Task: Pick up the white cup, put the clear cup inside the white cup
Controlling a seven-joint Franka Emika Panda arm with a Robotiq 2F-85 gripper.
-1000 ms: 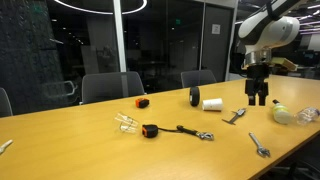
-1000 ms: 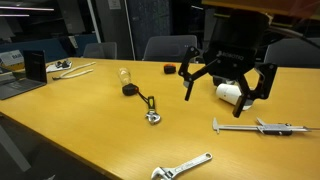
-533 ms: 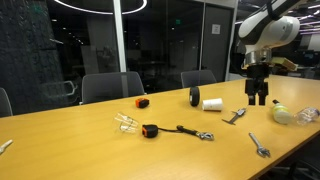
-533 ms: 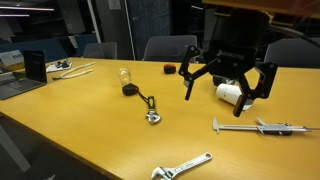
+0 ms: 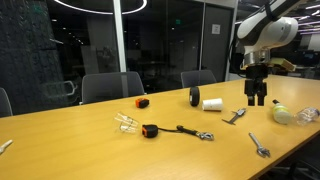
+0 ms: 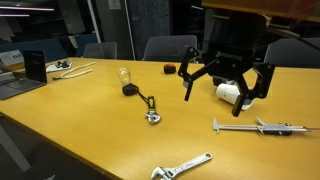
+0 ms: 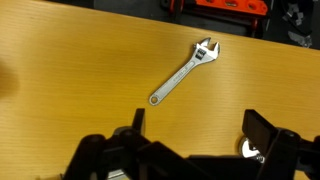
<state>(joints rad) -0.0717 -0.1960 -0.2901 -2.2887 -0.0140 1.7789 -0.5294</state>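
Observation:
The white cup [image 5: 212, 103] lies on its side on the wooden table, next to a black tape roll [image 5: 194, 97]. It also shows in an exterior view [image 6: 229, 94], behind my gripper. The clear cup [image 5: 125, 122] lies further off along the table, and both exterior views show it [image 6: 125, 76]. My gripper [image 5: 257, 98] hangs above the table to the side of the white cup, open and empty [image 6: 215, 103]. In the wrist view the jaws [image 7: 200, 130] stand wide apart over bare wood, and neither cup shows there.
A black-and-orange tape measure [image 5: 150, 130] with a strap lies near the clear cup. A caliper [image 6: 255, 126] and a wrench [image 6: 182, 167] lie near the gripper; the wrench shows in the wrist view [image 7: 186, 73]. A laptop [image 6: 35, 67] stands at the far end.

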